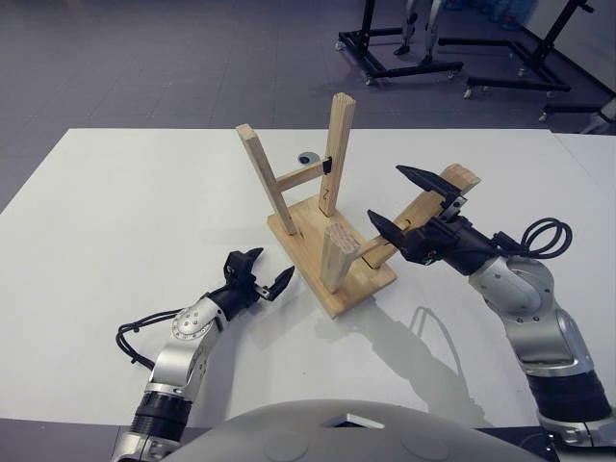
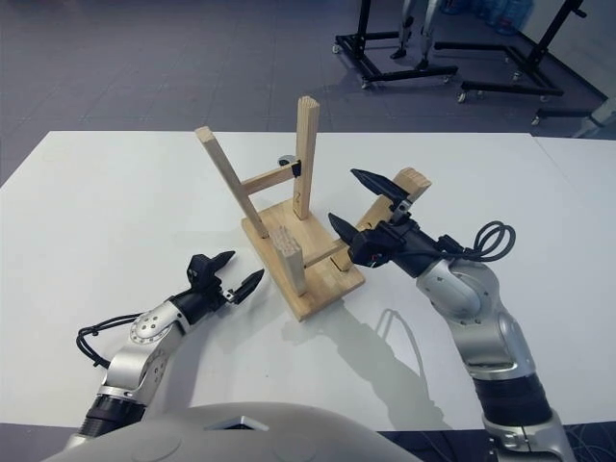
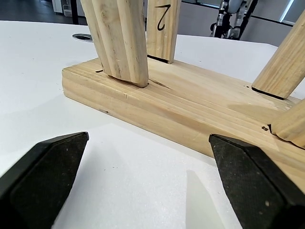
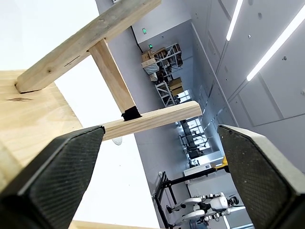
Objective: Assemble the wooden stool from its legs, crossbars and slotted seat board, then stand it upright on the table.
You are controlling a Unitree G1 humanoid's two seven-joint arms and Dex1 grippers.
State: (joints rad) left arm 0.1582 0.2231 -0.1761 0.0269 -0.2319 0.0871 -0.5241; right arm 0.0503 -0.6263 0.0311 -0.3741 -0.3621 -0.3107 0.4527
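Left tool [image 1: 272,265] is seen low over the counter [image 1: 115,212], its jaws spread wide and nothing held between them. The long side face of the seat board [image 3: 157,117] lies just ahead of it, close but not touched. Right tool [image 1: 387,194] is raised on the other side of the stool [image 1: 337,135], its jaws likewise parted wide and gripping nothing. The leaning right leg [image 1: 460,179] passes just behind it, and whether a finger brushes the wood cannot be told.

The stool is found inverted near the middle of the counter, between the two tools, with the seat board lying flat and the legs pointing up. The board's long axis runs from the far side toward the robot, drifting slightly to the right. A crossbar [image 1: 300,175] is fitted between the two far legs, and another [image 1: 373,252] joins the near leg [image 1: 337,255] to the right leg.

Assembly is judged close to done, with the turn upright not yet made. For that turn, the right leg is best taken by the right tool, which is nearer, while the board's left edge could be lifted by the left tool
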